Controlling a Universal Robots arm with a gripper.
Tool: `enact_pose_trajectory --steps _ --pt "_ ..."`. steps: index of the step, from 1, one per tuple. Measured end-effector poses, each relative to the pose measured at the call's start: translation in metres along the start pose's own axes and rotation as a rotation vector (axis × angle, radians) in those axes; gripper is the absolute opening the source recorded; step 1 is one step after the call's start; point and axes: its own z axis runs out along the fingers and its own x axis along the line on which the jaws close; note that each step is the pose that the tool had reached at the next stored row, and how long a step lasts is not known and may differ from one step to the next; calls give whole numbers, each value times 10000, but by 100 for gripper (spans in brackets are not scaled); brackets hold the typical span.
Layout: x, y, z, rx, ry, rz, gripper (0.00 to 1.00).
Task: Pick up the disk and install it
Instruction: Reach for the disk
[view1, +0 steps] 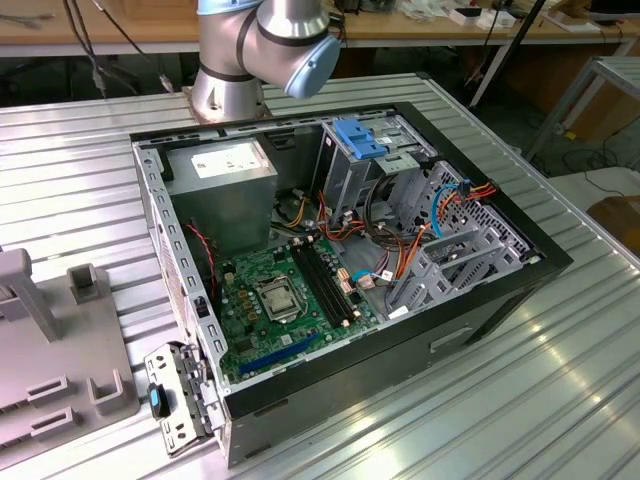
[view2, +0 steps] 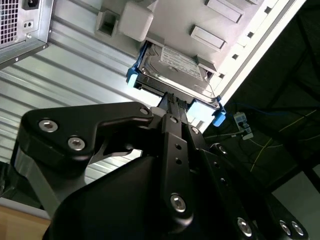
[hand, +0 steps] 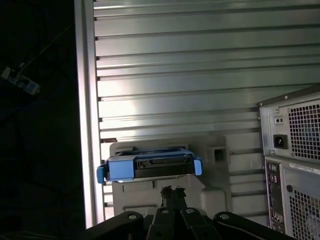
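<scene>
End effector (view2: 172, 101) fingers pinched together, empty, right by hard drive (view2: 175, 67) sitting in grey holder (view2: 132, 22). Risk imo: closed tips ram drive, shove it off counter (view2: 75, 65) edge.

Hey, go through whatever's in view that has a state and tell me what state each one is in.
computer case: lying on its side, side panel off, open.
disk: seated in the grey holder, not gripped.
gripper: shut, near the disk.
</scene>
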Motion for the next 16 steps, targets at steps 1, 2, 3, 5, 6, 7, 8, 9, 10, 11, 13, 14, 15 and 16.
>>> enact_pose_trajectory --steps 1,2,3,5,6,7,8,9,10,11,13,14,15,16 --pt "19 0 0 0 0 0 11" --pt "57 0 -1 -1 -1 0 11" --pt "99 1 -3 0 0 0 11" --pt "159 17 -3 0 0 -1 11" --pt "174 41 -2 -1 -1 -1 11" --pt "179 55 -1 -1 -1 -2 11" --pt "185 68 -1 0 0 -1 11" --pt "209 80 0 0 0 0 11" --pt "247 85 -1 1 1 -1 11" --pt "309 83 -1 5 -1 -4 11" --pt "374 82 -3 127 -9 -12 11" --pt "391 82 -4 189 -13 -16 11" --pt "401 83 -3 247 -19 -20 11" --pt "401 82 -3 249 -19 -22 11"
